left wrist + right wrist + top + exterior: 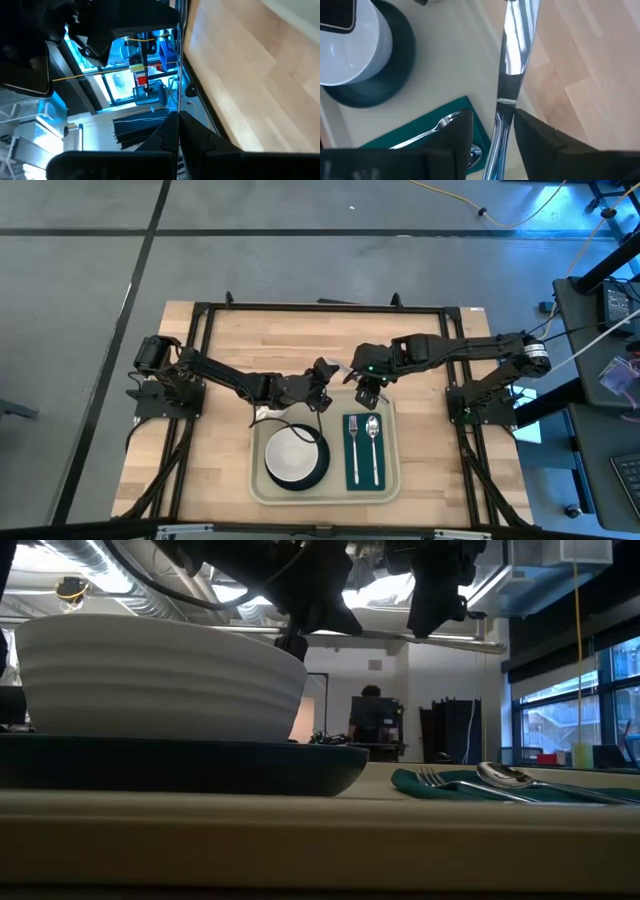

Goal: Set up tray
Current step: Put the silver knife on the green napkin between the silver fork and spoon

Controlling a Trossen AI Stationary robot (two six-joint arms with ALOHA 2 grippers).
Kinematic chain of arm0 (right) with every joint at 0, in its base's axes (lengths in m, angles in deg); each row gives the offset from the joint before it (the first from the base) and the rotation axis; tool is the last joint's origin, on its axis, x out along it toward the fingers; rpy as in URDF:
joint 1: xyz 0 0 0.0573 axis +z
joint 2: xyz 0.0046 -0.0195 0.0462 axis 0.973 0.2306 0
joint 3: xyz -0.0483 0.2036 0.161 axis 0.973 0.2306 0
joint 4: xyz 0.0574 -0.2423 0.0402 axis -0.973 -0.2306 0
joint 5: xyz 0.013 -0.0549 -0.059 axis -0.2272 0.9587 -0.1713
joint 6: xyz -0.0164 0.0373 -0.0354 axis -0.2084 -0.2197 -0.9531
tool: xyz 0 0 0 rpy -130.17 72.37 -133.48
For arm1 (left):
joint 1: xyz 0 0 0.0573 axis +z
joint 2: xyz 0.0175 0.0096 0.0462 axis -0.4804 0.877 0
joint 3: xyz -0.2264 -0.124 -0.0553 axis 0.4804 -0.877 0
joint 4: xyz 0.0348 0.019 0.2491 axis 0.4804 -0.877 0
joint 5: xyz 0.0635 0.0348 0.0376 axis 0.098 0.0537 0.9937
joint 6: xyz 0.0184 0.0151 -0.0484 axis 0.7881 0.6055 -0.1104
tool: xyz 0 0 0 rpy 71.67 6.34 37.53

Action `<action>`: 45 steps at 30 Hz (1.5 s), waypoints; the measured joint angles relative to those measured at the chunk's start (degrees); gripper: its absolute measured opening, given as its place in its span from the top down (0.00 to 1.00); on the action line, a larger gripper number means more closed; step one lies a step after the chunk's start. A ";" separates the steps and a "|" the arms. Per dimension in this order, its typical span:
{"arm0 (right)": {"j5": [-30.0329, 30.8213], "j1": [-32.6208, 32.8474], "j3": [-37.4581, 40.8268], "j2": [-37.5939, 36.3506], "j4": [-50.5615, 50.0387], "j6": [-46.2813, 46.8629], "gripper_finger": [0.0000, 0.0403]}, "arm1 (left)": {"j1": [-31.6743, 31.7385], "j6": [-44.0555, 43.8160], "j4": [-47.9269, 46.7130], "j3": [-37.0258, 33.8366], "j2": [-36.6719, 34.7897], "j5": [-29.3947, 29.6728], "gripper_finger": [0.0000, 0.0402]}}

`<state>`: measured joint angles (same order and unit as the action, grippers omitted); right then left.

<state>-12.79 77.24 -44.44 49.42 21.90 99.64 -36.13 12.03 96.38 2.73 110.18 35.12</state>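
The pale beige tray (335, 480) lies at the table's near middle. On it stand a dark plate (320, 467) with a white bowl (290, 455) on top, and a green napkin (363, 472) bearing a fork (353, 442) and a spoon (372, 440). My right gripper (368, 395) hovers over the tray's far edge, partly open around a silver knife (512, 55). My left gripper (322, 375) hangs beside it, just beyond the tray's far edge, shut and holding the knife by its blade. My right gripper (492, 116) has its two open fingers around the knife's handle (499, 107), close to where the blade begins. The knife lies along the fingers, and its blade (517, 40) sticks out ahead of them over the tray's rim and the bare wood. The tip is out of frame.
The low view shows the bowl (160, 675) large at near left, with the fork (450, 783) and spoon (510, 775) on the napkin (415, 783) at right. A black frame (320, 307) runs round the wooden table top. Bare wood lies left, right and beyond the tray.
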 joint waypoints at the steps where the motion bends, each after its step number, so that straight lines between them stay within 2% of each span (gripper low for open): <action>1: 0.00 0.00 0.00 0.02 0.00 -0.04 0.66 | 0.00 -0.13 -0.02 0.00 0.00 -0.07 1.00; 9: 0.00 0.00 0.00 0.01 0.02 -0.15 0.73 | 0.00 -0.48 0.04 0.00 0.00 -1.25 1.00; 23: -0.70 -0.02 0.00 0.00 -0.02 -0.04 0.75 | -0.04 0.52 2.42 -0.02 0.00 -1.58 1.00; 31: -0.66 -0.09 0.00 0.00 -0.44 -0.88 0.87 | -0.14 0.31 1.27 -0.02 0.00 -1.47 1.00; 39: -0.68 -0.09 0.02 0.02 -0.48 -0.81 0.89 | -0.15 -0.88 1.24 -0.02 0.00 -1.58 1.00; 42: -0.74 -0.05 0.02 0.00 -0.52 -0.17 0.89 | -0.28 -0.92 1.05 -0.02 0.00 -1.67 0.98; 45: -1.61 0.05 0.02 0.00 -0.57 0.25 0.89 | -0.46 -0.94 1.00 -0.02 0.00 -1.58 0.92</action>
<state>-14.40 77.29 -44.42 49.42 21.33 99.89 -36.59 11.09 97.38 2.70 110.18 33.54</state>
